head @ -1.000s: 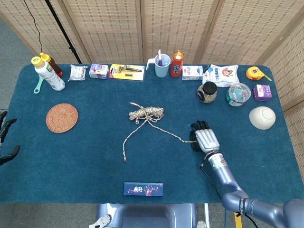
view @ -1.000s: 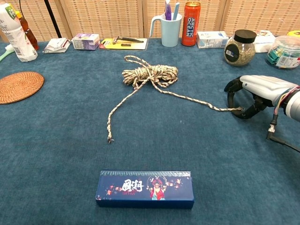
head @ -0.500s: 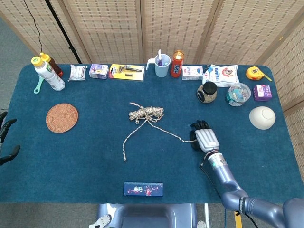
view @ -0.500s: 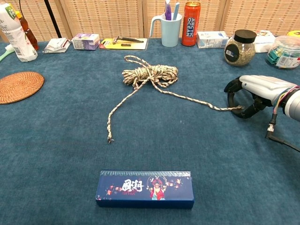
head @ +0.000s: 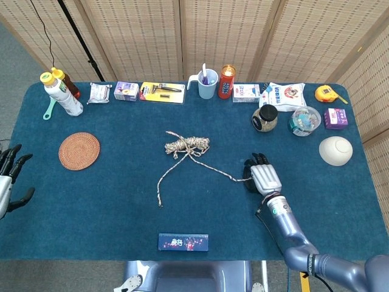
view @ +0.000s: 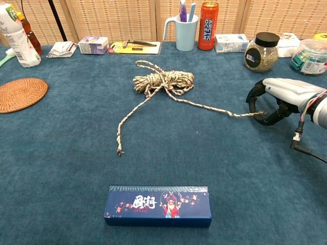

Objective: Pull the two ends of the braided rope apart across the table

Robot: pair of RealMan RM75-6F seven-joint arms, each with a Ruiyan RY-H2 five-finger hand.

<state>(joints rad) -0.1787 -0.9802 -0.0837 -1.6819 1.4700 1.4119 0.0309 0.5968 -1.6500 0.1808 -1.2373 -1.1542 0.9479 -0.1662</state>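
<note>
Right hand (view: pixel 278 100) pinches one rope (view: pixel 162 81) end at the tabletop's (view: pixel 61 153) right; left hand (head: pixel 7 180), fingers spread and empty, hovers at the left edge. Rope bundle lies mid-table. Risk: the thin pinch may slip, or the tangled bundle drag whole.

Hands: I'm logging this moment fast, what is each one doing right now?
Left hand: open, fingers spread, holding nothing, at the table's left edge.
Right hand: fingers pinch one end of the braided rope.
</note>
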